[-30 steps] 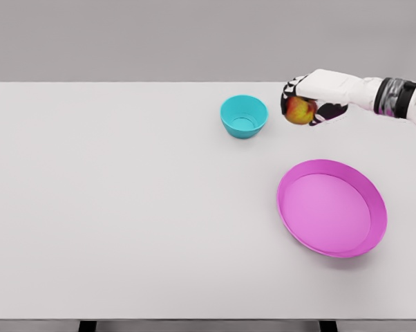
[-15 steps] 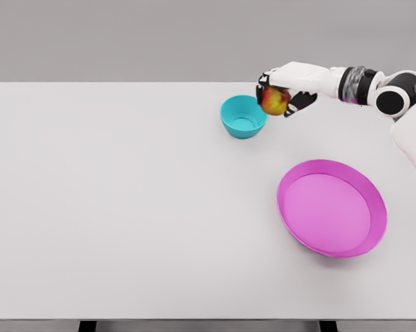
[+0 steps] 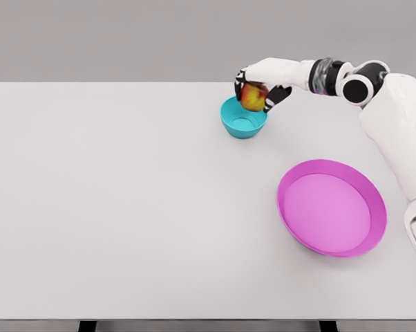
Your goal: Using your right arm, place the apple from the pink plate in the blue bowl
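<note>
My right hand [image 3: 258, 83] is closed around the apple [image 3: 253, 97] near the table's [image 3: 125, 207] far edge, holding it just above the bowl's [image 3: 243, 117] right rim, so the bowl's hollow lies slightly left and below my grip.

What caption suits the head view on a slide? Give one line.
Right hand holds the apple over the blue bowl, pink plate empty on the white table.
</note>
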### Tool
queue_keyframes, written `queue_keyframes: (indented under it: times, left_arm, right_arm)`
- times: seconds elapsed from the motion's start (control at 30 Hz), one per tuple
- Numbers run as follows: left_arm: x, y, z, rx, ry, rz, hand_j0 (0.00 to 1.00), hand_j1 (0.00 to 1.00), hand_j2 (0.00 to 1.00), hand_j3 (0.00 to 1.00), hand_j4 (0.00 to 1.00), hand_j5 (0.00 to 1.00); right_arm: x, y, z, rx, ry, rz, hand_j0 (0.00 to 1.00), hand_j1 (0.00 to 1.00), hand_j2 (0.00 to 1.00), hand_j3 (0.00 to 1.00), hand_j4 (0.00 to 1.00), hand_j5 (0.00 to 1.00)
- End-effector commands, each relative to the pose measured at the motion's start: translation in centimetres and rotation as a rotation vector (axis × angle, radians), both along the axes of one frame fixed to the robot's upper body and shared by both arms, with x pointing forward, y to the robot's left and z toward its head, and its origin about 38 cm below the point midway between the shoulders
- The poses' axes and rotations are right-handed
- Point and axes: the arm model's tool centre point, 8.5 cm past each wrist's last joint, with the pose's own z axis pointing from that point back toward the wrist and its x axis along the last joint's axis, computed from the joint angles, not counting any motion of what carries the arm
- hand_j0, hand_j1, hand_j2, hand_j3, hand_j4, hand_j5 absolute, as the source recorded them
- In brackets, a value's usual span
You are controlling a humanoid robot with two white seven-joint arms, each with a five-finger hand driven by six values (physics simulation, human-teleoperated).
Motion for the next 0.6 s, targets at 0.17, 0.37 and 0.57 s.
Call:
queue_keyframes:
  times: [0.17,0.37,0.57]
  left_arm:
    - [0.0,0.0,0.0,0.0,0.0,0.0,1.0,1.0,1.0,1.0,1.0,1.0]
    - [0.0,0.0,0.0,0.0,0.0,0.0,1.0,1.0,1.0,1.0,1.0,1.0]
    - [0.0,0.0,0.0,0.0,0.0,0.0,1.0,1.0,1.0,1.0,1.0,1.0]
  right_arm:
    - [0.0,2.5,-0.9,-0.053,0.012,0.039,0.39,0.39,0.39,0.39,0.39,0.39]
    - [0.0,3.1,-0.7,-0.051,0.008,0.049,0.39,0.39,0.39,0.39,0.39,0.39]
    - [0.0,3.2,-0.7,-0.056,0.007,0.051,0.4,0.4,0.4,0.4,0.4,0.4]
